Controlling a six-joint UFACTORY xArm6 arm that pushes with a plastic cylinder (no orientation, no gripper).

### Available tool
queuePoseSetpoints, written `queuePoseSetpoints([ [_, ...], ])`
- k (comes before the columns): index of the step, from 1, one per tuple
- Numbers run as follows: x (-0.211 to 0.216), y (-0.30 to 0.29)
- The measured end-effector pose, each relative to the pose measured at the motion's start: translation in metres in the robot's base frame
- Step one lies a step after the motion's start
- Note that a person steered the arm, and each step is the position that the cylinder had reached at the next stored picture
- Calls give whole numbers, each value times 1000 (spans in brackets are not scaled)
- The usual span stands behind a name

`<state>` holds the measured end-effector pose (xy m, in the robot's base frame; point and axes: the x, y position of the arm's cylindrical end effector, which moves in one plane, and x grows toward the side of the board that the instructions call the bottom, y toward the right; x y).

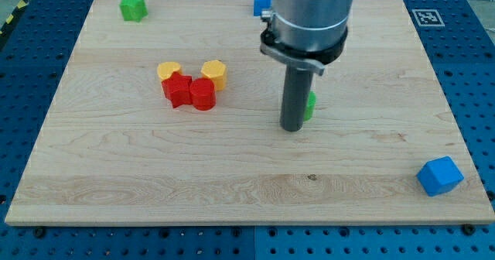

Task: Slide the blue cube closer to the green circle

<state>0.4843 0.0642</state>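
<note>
The blue cube point(440, 175) sits near the board's bottom right corner. The green circle point(309, 105) is near the board's middle, mostly hidden behind my rod. My tip point(291, 128) rests on the board just left of and touching or nearly touching the green circle. The tip is far up and to the left of the blue cube.
A second blue block point(261, 1) is at the top edge, partly hidden by the arm. A green star point(133, 7) is at the top left. Two yellow blocks point(168, 70) point(214, 73) and two red blocks point(178, 90) point(203, 94) cluster left of centre. The wooden board point(116, 175) lies on a blue perforated table.
</note>
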Motion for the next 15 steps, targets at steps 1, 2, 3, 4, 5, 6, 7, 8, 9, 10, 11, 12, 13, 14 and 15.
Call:
queuePoseSetpoints([
  [1, -5, 17],
  [2, 49, 25],
  [3, 109, 63],
  [4, 119, 167],
  [5, 119, 197],
  [6, 118, 197],
  [7, 118, 197],
  [8, 115, 210],
  [9, 98, 223],
  [10, 75, 228],
  [11, 56, 218],
  [12, 33, 207],
  [13, 23, 187],
  [14, 12, 160],
  [15, 0, 130],
])
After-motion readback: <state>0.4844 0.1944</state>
